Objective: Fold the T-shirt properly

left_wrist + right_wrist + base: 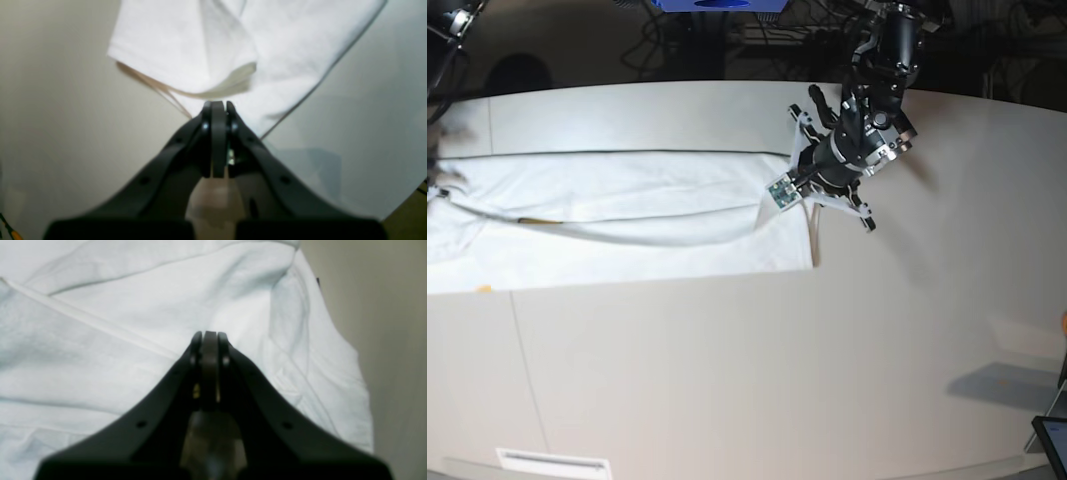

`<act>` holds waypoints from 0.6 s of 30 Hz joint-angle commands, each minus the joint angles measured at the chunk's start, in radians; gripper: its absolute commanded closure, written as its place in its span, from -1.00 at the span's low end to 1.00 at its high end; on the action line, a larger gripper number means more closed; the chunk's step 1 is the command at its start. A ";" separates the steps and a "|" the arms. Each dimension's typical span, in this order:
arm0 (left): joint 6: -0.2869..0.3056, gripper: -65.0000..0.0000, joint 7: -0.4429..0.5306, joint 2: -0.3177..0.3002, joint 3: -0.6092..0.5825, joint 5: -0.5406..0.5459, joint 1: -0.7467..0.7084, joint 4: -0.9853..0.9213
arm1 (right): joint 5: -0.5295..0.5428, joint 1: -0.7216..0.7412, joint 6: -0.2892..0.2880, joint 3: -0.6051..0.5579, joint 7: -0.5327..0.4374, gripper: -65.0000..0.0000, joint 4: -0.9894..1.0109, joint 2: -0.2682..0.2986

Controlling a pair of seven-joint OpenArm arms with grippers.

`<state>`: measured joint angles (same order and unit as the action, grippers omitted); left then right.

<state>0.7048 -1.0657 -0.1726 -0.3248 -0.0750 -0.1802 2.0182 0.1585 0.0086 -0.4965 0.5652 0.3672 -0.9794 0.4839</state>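
The white T-shirt (627,255) lies as a long band across the left half of the table. My left gripper (777,193) is at its right end. In the left wrist view the gripper (218,102) is shut, and a raised hem of the T-shirt (186,50) ends short of its empty tips. My right gripper (209,333) is shut over rumpled cloth of the T-shirt (100,373), and a seam ridge runs into its fingers. In the base view a lifted edge sags between the two ends of the shirt. The right arm is nearly all beyond the left border. Only small orange flecks of the print show.
The pale table (757,380) stretches in front of and to the right of the shirt, with seams across its top. A dark tablet-like object (1052,440) sits at the lower right corner. Cables and dark gear (727,40) lie behind the table's far edge.
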 commanded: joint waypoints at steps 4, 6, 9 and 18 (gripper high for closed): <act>-0.007 1.00 0.018 0.094 -0.007 0.005 0.028 0.031 | -0.018 -0.003 -0.011 -0.001 0.057 0.97 0.003 0.008; -0.007 1.00 0.018 0.164 -0.001 -0.006 0.043 0.031 | -0.018 -0.003 -0.011 -0.001 0.057 0.96 0.004 0.008; -0.007 0.67 0.012 0.212 -0.009 -0.009 0.087 0.028 | -0.018 -0.003 -0.011 -0.001 0.059 0.96 0.004 0.008; -0.007 -0.28 0.011 0.238 -0.012 -0.138 0.106 0.005 | -0.018 -0.003 -0.011 -0.001 0.086 0.95 0.003 0.009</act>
<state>0.7017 -1.0698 0.0582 -0.3344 -0.2146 -0.0856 2.0056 0.1658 0.0109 -0.4957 0.5652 0.3824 -0.9791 0.4843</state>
